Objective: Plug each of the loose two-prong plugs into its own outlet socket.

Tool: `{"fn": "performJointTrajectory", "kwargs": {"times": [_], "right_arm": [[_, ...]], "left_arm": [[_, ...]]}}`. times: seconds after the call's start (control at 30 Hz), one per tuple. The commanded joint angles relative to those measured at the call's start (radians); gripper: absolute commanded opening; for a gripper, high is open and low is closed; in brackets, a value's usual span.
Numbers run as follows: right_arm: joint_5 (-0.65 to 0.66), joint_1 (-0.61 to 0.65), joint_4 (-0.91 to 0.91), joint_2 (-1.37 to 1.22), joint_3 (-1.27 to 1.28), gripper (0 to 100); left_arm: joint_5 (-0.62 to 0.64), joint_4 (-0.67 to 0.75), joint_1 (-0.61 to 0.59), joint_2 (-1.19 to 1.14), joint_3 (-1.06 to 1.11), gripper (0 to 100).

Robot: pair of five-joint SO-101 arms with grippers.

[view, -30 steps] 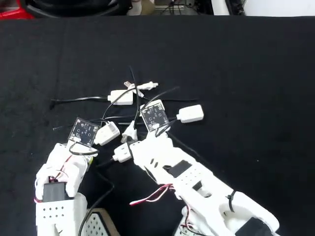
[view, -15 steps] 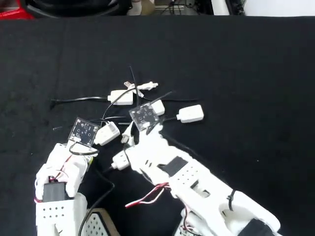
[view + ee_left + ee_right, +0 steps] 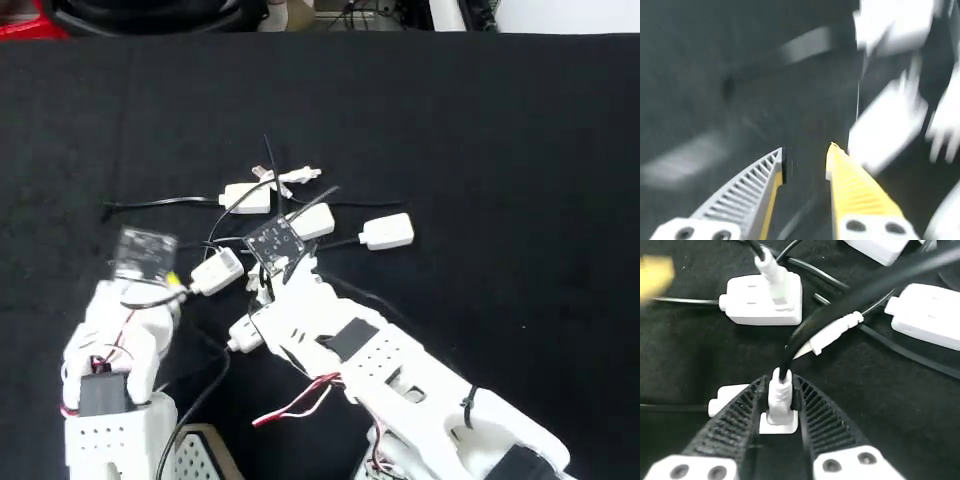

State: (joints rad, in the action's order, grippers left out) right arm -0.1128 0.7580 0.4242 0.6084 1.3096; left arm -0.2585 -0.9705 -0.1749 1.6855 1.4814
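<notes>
My right gripper [image 3: 779, 386] is shut on a white two-prong plug [image 3: 778, 399] with a black cable, held just above the black table. Ahead of it lies a white outlet socket [image 3: 762, 299] with a plug seated in it, and a loose plug [image 3: 832, 333] lies beside the cable. In the high view this gripper [image 3: 262, 283] sits among the cables next to that socket [image 3: 217, 270]. My left gripper [image 3: 805, 150] is open with nothing between its grey and yellow fingers [image 3: 855, 190]; in the high view it [image 3: 170, 282] is just left of the same socket.
More white sockets lie at the back [image 3: 245, 195], middle [image 3: 312, 222] and right [image 3: 386, 231], with a loose plug [image 3: 290, 178] behind them. Black cables cross between them. The far and right parts of the black table [image 3: 500, 130] are bare.
The right gripper has turned with its plug. The left arm has risen a little and is blurred with motion.
</notes>
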Motion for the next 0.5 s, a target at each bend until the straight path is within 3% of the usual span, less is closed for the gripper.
{"fn": "performJointTrajectory", "kwargs": {"times": [0.0, 0.2, 0.3, 0.47], "right_arm": [[0.018, 0.037, 0.06, -0.019, 0.027, 1.2], [0.018, 0.037, 0.06, -0.019, 0.027, 1.2], [0.018, 0.037, 0.06, -0.019, 0.027, 1.2], [0.02, 0.037, 0.06, -0.019, 0.027, 1.2]], "left_arm": [[0.169, 0.212, 0.101, -0.008, -0.117, 15], [0.219, 0.525, 0.409, -0.006, 0.137, 15], [0.219, 0.66, 0.418, -0.008, 0.211, 15], [0.221, 0.611, 0.456, -0.031, 0.226, 15]]}}
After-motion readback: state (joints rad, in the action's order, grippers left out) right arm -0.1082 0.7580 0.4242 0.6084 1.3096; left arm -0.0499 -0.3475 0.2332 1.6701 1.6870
